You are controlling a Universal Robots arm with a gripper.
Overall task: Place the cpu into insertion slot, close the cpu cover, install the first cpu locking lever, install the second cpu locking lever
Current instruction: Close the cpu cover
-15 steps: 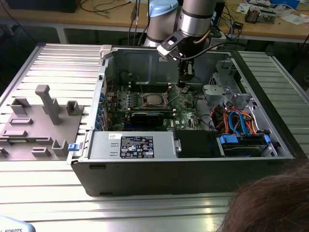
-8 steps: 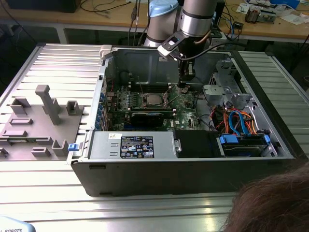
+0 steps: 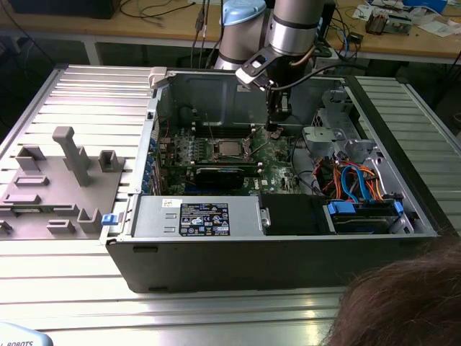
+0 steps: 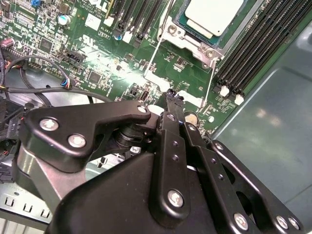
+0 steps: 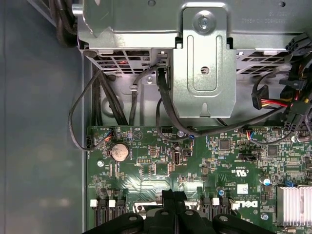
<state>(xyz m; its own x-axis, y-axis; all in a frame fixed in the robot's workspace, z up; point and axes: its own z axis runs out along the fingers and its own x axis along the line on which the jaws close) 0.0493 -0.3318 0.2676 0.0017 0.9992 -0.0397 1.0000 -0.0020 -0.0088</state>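
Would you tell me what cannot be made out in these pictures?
Second wrist view: the cpu is cut off by the picture's edge.
Exterior view: the cpu cover is too small to tell if latched.
Exterior view: a person's hair hides a corner of the case.
First wrist view: the claw covers the board under it.

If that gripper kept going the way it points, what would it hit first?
The gripper would likely meet the green circuit board just beside the insertion slot, between two thin wire levers; depth is unclear.

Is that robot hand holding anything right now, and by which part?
Nothing that shows: the hand is shut on nothing above the green board; the cpu lies apart from it.
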